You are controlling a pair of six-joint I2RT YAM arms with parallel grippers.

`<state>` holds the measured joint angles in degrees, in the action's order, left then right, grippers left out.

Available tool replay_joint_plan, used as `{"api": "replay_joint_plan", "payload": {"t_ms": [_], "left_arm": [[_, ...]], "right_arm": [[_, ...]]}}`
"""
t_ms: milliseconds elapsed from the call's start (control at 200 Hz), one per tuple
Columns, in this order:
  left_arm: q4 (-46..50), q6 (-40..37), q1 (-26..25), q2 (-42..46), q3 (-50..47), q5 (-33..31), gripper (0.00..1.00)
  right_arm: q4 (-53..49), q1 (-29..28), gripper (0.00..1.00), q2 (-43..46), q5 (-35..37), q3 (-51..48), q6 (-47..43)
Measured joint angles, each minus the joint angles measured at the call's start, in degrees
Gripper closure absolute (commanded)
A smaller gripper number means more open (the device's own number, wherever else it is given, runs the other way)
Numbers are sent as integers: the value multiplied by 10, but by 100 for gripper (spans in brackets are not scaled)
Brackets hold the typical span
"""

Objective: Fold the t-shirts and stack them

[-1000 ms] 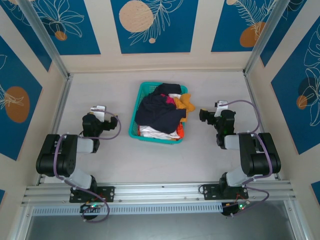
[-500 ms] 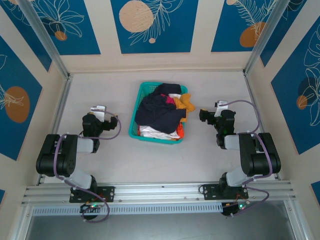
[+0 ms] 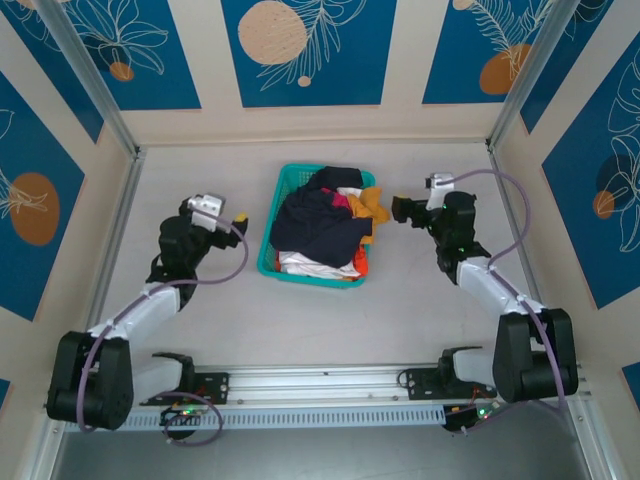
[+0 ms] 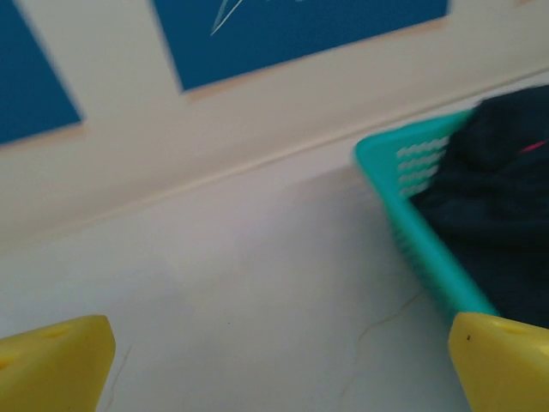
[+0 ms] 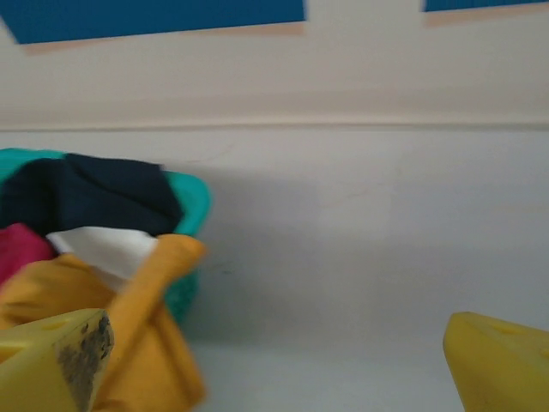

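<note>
Heaped, crumpled, in teal plastic mesh basket (image 3: pixel 290 182) on pale bench (image 3: pixel 300 325): large dark navy cloth t-shirt (image 3: pixel 315 225) topmost, magenta-pink t-shirt (image 3: pixel 341 201), white t-shirt (image 3: pixel 300 263) and orange-yellow t-shirt (image 3: pixel 374 206) poking out. Spread wide, grasping nothing: left fingers (image 4: pixel 51 365), right fingers (image 5: pixel 497 360).

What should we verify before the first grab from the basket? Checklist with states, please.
1. Left hand open, nothing between its fingers: ok.
2. Right hand open, nothing held: ok.
3. Both hands apart from the teal basket, one on each side of it: ok.
4. Navy shirt on top of the pile, uncovered from above: ok.
5. Orange-yellow shirt fully inside the basket: not ok, it hangs over the rim on the right arm's side.
6. Shirts lower in the pile free of each other: cannot tell, the navy shirt covers them.
</note>
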<state>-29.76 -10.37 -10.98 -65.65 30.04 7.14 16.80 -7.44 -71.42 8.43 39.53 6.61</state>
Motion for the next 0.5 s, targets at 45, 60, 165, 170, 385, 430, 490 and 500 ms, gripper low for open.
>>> {"api": "replay_joint_plan", "payload": {"t_ms": [45,60,165,170,385,430,490,500], "left_arm": [[21,-10,-14,7,17,18,0],[28,-13,-17,9,22,24,0],[84,-34,-40,33,40,67,0],[86,-35,-41,34,40,69,0],[233,-60,-47,144,41,143,0],[264,-64,-47,179,40,153,0],[298,-67,-47,219,37,160,0],[304,-68,-47,224,37,162,0]], "right_arm": [[-29,-22,1,-1,-1,26,0],[-38,-31,1,-2,-1,36,0],[-99,-86,1,-21,-5,106,3],[-103,-90,1,-24,-4,112,3],[-208,-205,1,-146,13,294,66],[-241,-225,1,-181,20,340,83],[-289,-249,1,-232,28,411,106],[-298,-253,1,-243,28,424,109]]}}
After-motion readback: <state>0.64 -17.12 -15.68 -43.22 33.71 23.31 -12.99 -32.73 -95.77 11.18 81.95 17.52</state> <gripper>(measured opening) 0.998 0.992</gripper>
